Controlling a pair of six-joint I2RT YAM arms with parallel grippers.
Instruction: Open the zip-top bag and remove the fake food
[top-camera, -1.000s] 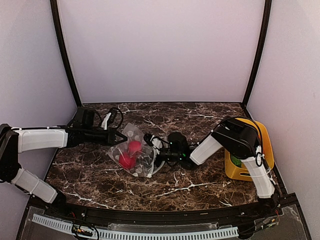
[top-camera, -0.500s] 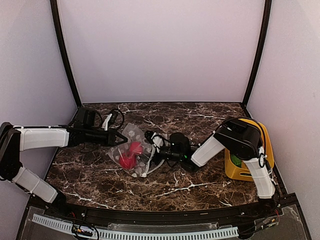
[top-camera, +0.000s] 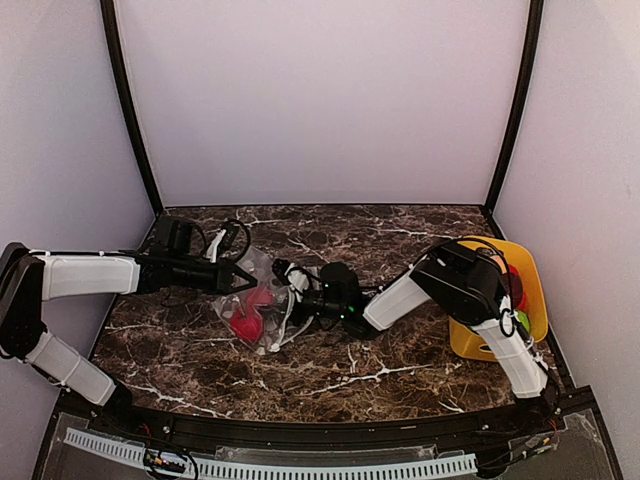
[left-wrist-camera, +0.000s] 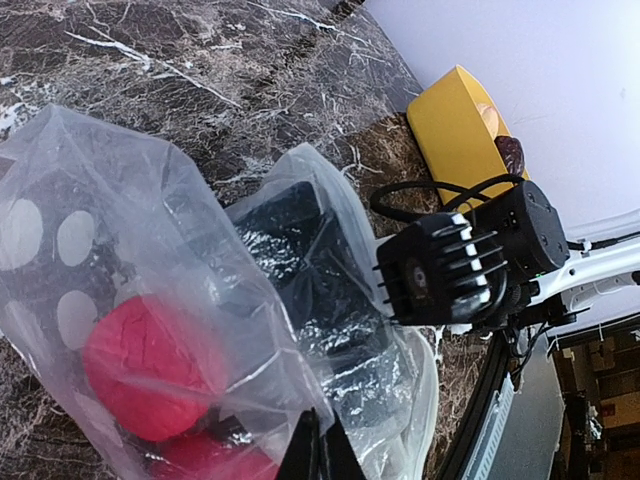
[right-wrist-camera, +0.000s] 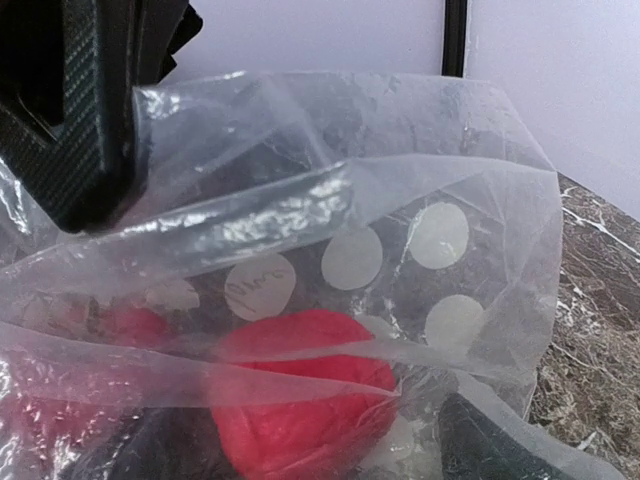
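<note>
Because the right gripper (top-camera: 288, 292) reaches into the mouth of the zip-top bag (top-camera: 262, 305) with its jaws spread and nothing yet between them, the main risk is that they close on loose film along with a fruit. They could also nudge the round fake food (right-wrist-camera: 305, 385) deeper, so that it rolls off the pads. The left gripper (top-camera: 243, 279) is clamped tight on the bag's edge, at about ten o'clock of the bag. It pinches only a thin fold, so a hard pull from the other side could slip it free or drag the whole bag. The bag lies on the marble table (top-camera: 400, 240), toward nine o'clock of centre. It is crumpled and clear with white dots, and its mouth gapes. Two bright red fruits show inside; a third may be hidden in the folds.
</note>
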